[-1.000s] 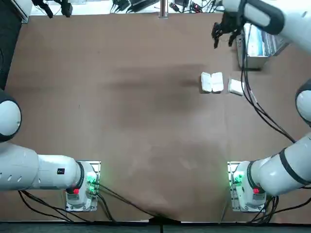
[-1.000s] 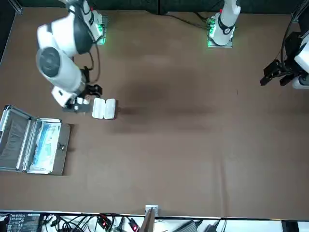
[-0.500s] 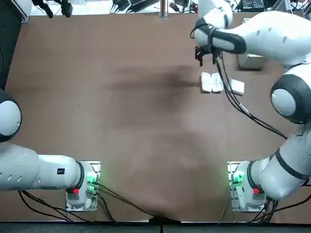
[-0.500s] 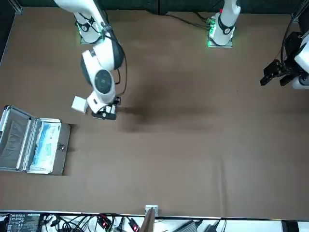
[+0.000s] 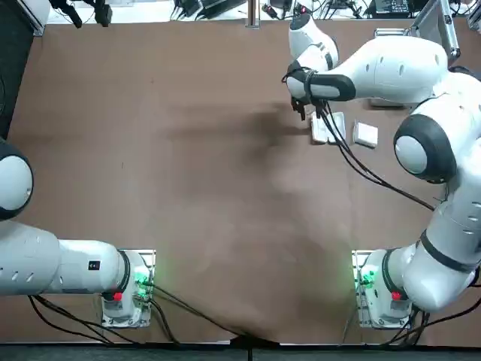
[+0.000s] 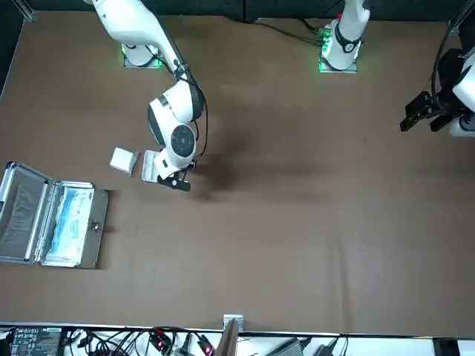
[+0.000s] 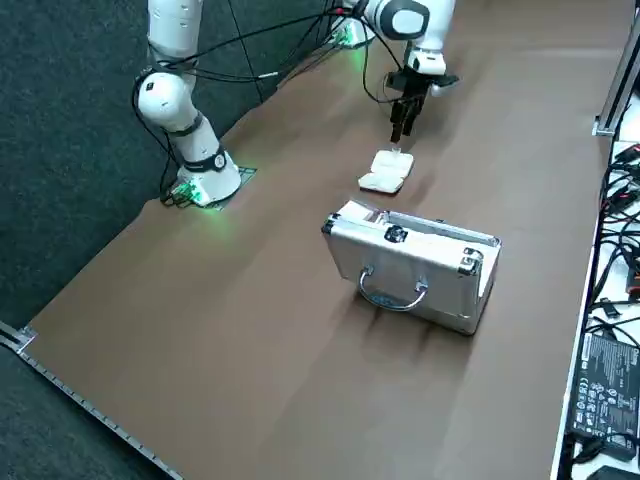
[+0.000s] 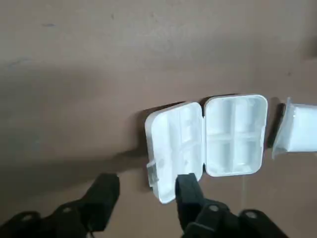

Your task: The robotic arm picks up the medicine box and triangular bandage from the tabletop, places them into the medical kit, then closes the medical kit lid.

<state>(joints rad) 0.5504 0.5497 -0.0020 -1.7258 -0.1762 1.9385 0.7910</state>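
Table [image 5: 225,226] from up top first: your right gripper [image 5: 309,111] is hanging out over the far half, right of the middle, at the far-left corner of the medicine box [image 5: 324,132]. That's the white two-part case, partly under the arm and cables. Triangular bandage [image 5: 366,134], the small white packet, sits just to its right, not touching. The arm covers most of the medical kit, so don't judge it from here.

Front view's better for that. You've got the medical kit [image 6: 74,226] toward the table's far right corner, medical kit lid [image 6: 22,215] open on the side toward the right edge, pale blue and white stuff inside. Both white items are outside it, nearer the bases.

Right side view: the gripper points down well above the tabletop beside the medicine box, and you can see the curved handle [image 7: 395,303] on the kit's outer silver panel.

Wrist cam: your fingers [image 8: 106,191] are well apart with nothing gripped. Medicine box is lying unfolded, little compartments showing, and the bandage looks clear-wrapped next to it.
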